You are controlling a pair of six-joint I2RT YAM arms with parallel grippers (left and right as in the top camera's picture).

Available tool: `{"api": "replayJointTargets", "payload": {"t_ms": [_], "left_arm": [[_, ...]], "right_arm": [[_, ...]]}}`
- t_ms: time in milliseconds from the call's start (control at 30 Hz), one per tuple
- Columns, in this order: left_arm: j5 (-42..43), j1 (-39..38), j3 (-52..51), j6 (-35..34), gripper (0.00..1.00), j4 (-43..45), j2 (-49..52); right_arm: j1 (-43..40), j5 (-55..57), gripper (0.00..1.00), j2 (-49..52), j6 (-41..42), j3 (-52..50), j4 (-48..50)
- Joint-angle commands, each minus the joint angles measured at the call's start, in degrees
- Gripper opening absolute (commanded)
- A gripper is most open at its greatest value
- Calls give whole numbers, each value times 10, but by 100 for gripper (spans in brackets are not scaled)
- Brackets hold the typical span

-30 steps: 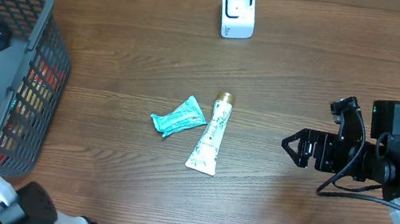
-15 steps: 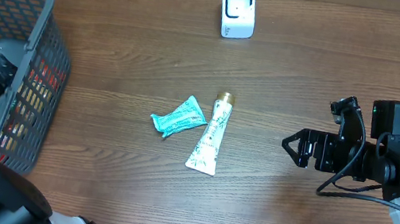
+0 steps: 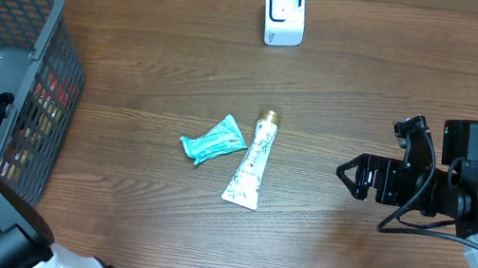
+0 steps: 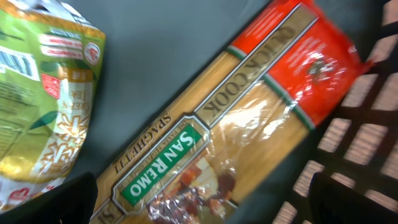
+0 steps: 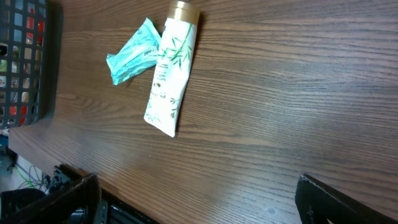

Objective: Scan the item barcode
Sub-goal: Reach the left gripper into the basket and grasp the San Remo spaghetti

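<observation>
Spaghetti packet (image 4: pixel 236 124) — long, clear plastic, with a red end and a green San Remo label reading "quick cook" — lies flat on the grey floor of a dark grey plastic mesh basket (image 3: pixel 59 57) at the left edge of the brown wood-grain worktop (image 3: pixel 371 88). In the left wrist view it runs diagonally, red end toward the upper right near the lattice wall. Just beside it, at the left of that view, sits a crinkled green and yellow foil packet (image 4: pixel 43 93) with a strip of barcode showing at its edge. The left hand (image 4: pixel 208 199) is inside the basket above the spaghetti packet, released, its two dark fingers spread wide at the bottom corners of the view; whether they touch the packet cannot be told. A small white boxy barcode scanner (image 3: pixel 284 13) stands upright at the far middle of the worktop, well apart from the basket. Near the centre of the worktop lie a white squeeze tube with green leaf print and a gold cap (image 3: pixel 251 160) and, just beside it on its left, a teal plastic sachet (image 3: pixel 213 140). The right hand (image 3: pixel 348 175) hovers over bare wood on the right side, pointing toward the tube and well apart from it — its fingers are spread wide and grasp nothing.
</observation>
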Motion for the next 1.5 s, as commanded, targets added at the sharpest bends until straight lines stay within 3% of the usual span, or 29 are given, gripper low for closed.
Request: {"api": "replayJointTargets", "payload": {"t_ms": [0, 600, 667, 800, 1000, 1233, 1467], "left_arm": [[-19, -2, -7, 26, 100, 4, 38], [-2, -3, -7, 4, 99, 35, 146], [-4, -3, -7, 0, 86, 34, 153], [-7, 2, -7, -14, 45, 33, 156], [-8, 2, -6, -26, 6, 35, 156], [-7, 2, 27, -51, 4, 9, 150], [14, 1, 170, -76, 4, -101, 135]], "right_arm": [[3, 2, 100, 7, -3, -3, 8], [3, 2, 100, 15, -2, -3, 12], [3, 2, 100, 15, -2, -3, 12], [3, 2, 100, 15, -2, -3, 12], [3, 2, 100, 15, 0, -3, 12], [3, 2, 100, 15, 0, -3, 12], [3, 2, 100, 15, 0, -3, 12]]}}
